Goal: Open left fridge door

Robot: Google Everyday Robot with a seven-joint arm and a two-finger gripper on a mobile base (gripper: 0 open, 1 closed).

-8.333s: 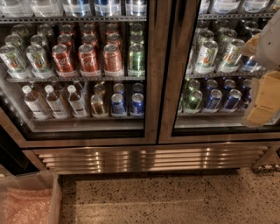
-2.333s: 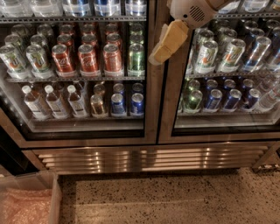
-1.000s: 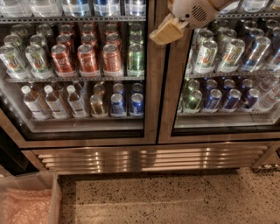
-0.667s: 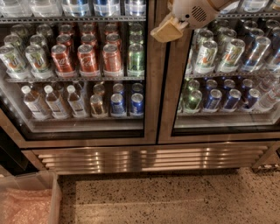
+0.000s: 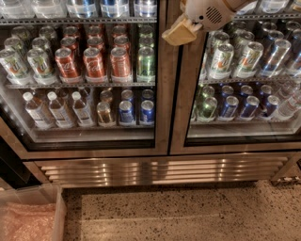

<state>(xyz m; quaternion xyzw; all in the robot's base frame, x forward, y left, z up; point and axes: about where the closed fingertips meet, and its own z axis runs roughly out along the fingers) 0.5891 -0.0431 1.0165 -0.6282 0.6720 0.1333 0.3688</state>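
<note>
The left fridge door is a tall glass door with a brushed steel frame and stands closed. Red cola cans, a green can and clear bottles show through its pane. My gripper, tan-fingered on a white wrist, hangs at the top of the view over the steel strip where the two doors meet, right at the left door's right frame edge.
The right glass door shows white-green and blue cans. A steel grille runs below both doors. Speckled floor lies in front. A clear bin with pink wrap sits at the lower left.
The gripper came in from the right side to the seam between the doors, then rose and tucked higher against the frame. Both doors have stayed closed.
</note>
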